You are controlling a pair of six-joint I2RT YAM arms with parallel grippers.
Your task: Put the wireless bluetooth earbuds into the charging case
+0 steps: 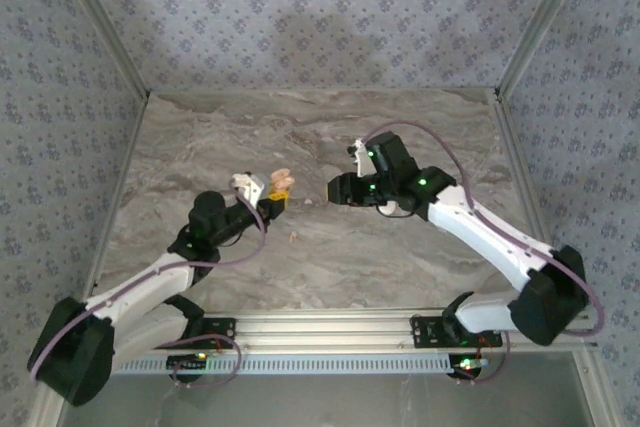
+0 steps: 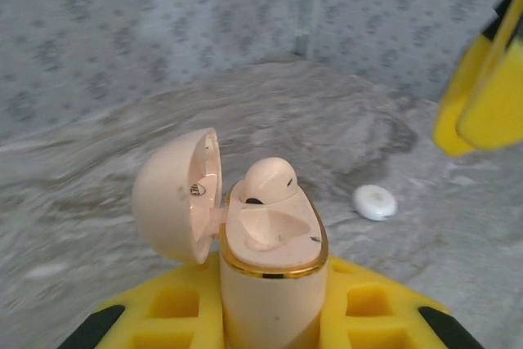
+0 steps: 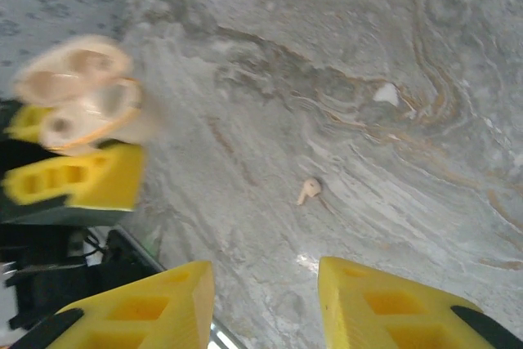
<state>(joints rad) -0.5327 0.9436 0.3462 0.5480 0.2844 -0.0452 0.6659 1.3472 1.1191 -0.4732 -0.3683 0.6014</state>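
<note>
The seated earbud (image 2: 270,179) rests in the far well of the charging case (image 2: 274,284). The near well is bare and the lid (image 2: 176,194) hangs open to the left. The case stands upright, pinched between the yellow fingers (image 2: 163,316) of the left claw (image 1: 278,201), which is closed on it. The loose earbud (image 3: 308,191) lies on the worktop (image 3: 392,202) ahead of the right claw (image 3: 265,308), roughly in line with the gap between its fingers, which stand apart with nothing between them. The left arm reaches forward from its base, its claw well above the worktop, with the wrist turned inward. The right arm rises from its base, bends at the elbow and leans in to the left, so its claw sits near the held case without touching it. The left wrist view makes the wells legible and shows a white disc (image 2: 375,202) on the worktop beyond and right of the case, whereas from above the case is a small pale lump. The right wrist view shows the loose earbud plainly, while from above it is a speck on the near side of both claws.
</note>
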